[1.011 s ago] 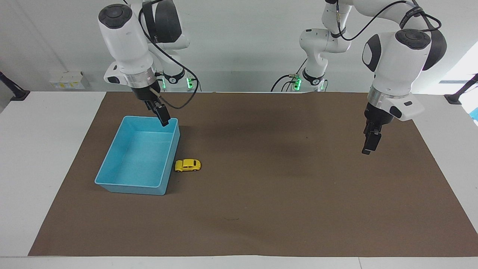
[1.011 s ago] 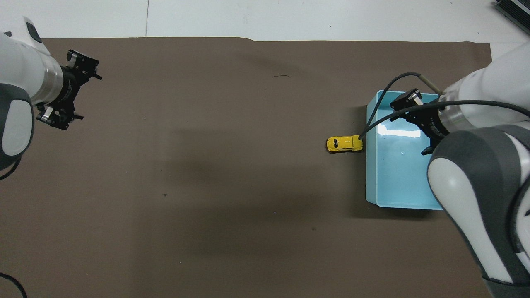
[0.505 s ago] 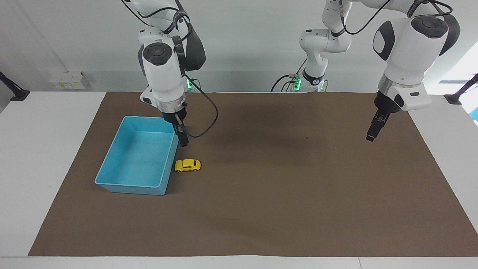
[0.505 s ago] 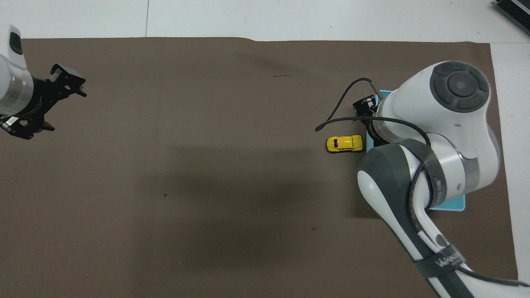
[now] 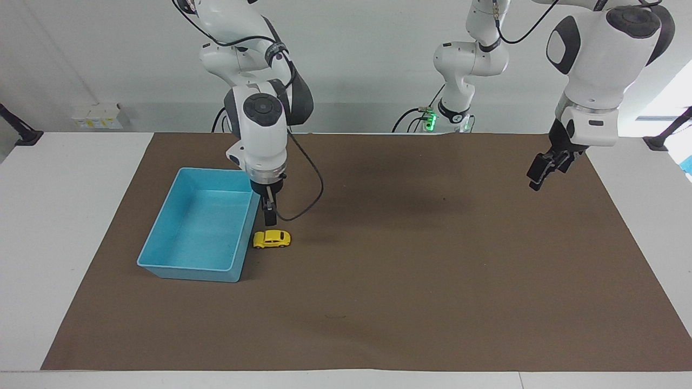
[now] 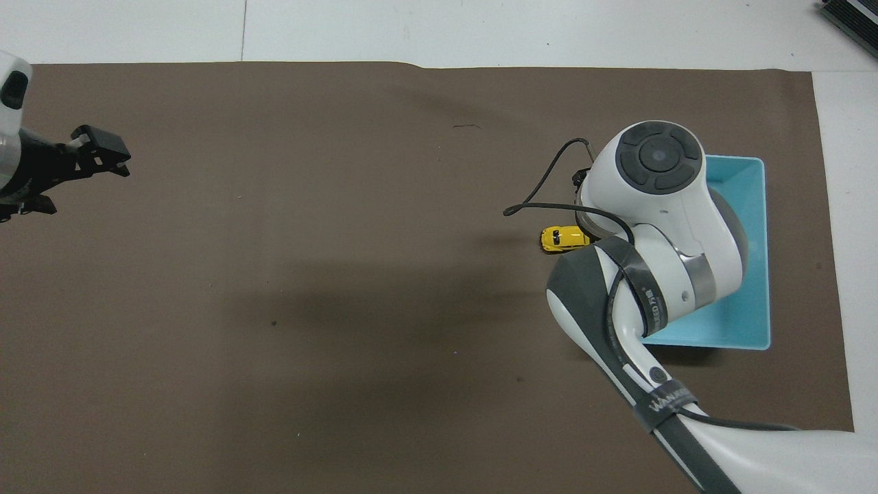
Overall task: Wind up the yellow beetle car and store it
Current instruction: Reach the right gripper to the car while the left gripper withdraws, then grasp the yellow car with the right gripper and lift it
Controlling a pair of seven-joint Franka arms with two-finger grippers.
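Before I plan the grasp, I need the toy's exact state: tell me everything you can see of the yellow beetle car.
The yellow beetle car is a tiny, glossy bright-yellow toy with a rounded body, dark windows and small black wheels. It stands upright on its wheels on the brown mat, side-on to the facing camera, close beside the blue bin's long wall; contact there is unclear. The right tool hangs well above it, not touching. Nothing holds it.

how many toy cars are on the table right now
1. The small yellow beetle-shaped toy car sits on the brown mat beside the light blue plastic bin, under the right hand. None shows inside the bin.
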